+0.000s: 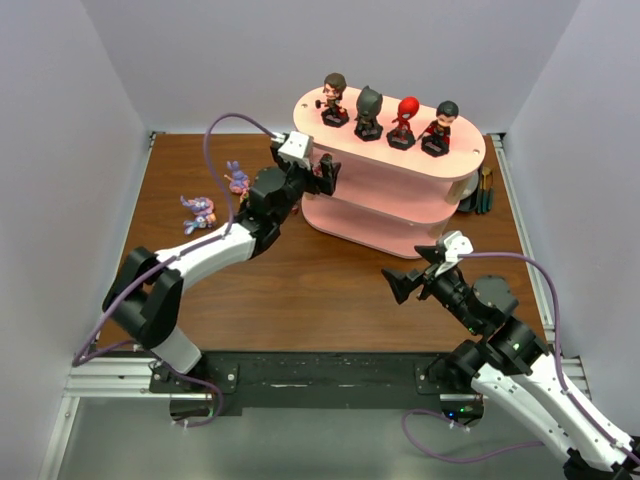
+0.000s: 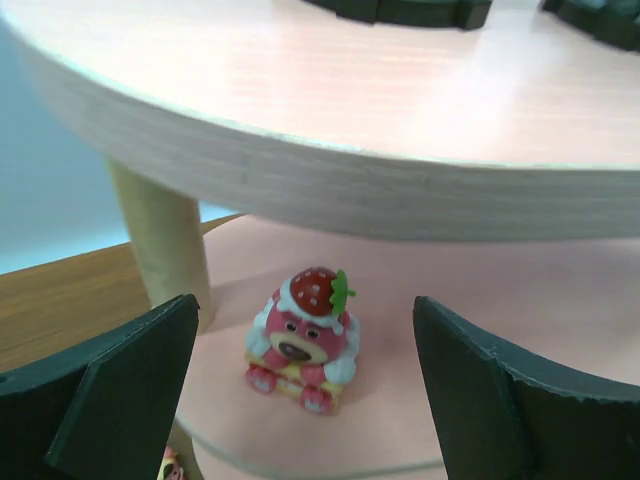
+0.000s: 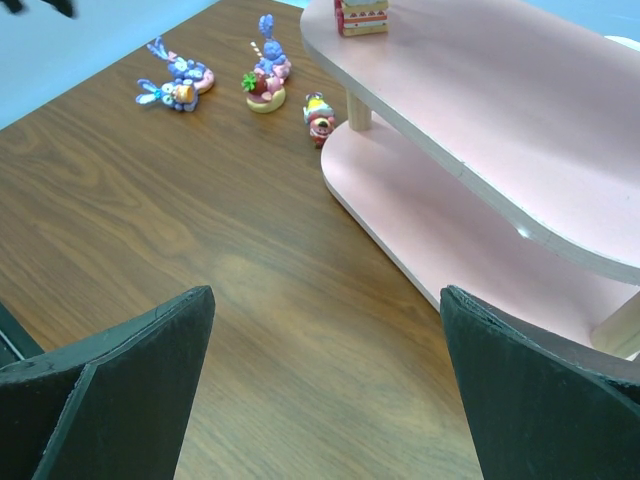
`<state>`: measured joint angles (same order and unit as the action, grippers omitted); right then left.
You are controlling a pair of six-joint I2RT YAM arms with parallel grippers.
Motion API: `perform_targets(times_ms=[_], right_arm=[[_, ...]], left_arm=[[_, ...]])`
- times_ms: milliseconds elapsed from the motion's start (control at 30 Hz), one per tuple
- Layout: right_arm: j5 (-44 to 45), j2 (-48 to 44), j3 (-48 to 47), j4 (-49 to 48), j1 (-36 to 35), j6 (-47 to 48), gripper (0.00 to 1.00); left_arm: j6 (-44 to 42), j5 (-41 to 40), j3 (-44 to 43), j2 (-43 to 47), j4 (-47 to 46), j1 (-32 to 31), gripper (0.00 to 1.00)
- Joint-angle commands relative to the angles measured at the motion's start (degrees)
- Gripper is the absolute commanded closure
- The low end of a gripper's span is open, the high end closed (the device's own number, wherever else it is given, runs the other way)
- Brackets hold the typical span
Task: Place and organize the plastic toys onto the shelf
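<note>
Both arms reach forward, the left tool (image 1: pixel 326 176) and right tool (image 1: pixel 403 284) each spread wide.

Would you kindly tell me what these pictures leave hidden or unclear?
- Top view: the left tool hides the strawberry bear inside the shelf.
- Left wrist view: the top edge cuts the figurines down to black bases.
- Right wrist view: the top edge cuts off a middle-board toy; identity unclear.

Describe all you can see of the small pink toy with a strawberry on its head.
The pink bear-like toy looks like glossy plastic: a red strawberry with a green leaf and white cream on top, a brown muzzle, red feet. It stands upright on the pink middle board, beside the wooden post, not touching it.
</note>
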<state>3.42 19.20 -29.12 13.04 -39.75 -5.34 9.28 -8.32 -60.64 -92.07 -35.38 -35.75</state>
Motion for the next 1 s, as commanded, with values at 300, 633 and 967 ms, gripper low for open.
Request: perform_targets(times_ms=[300,633,967], right_arm=[[-0.7,-3.2,-3.48,4.89,0.02,-1.95,0.01],[-0.61,-5.14,-2.96,6.56,-0.07,-2.74,0.02],[-0.69,-6.55,-1.99,6.65,-0.07,-3.36,0.02]], left_arm=[[5.83,-11.61,18.88,29.02,11.98,0.33,0.07],[8.74,-19.19,22.33,34.33,27.71,1.38,0.07],[14.19,-17.09,12.75,18.43,33.44,10.34,0.09]])
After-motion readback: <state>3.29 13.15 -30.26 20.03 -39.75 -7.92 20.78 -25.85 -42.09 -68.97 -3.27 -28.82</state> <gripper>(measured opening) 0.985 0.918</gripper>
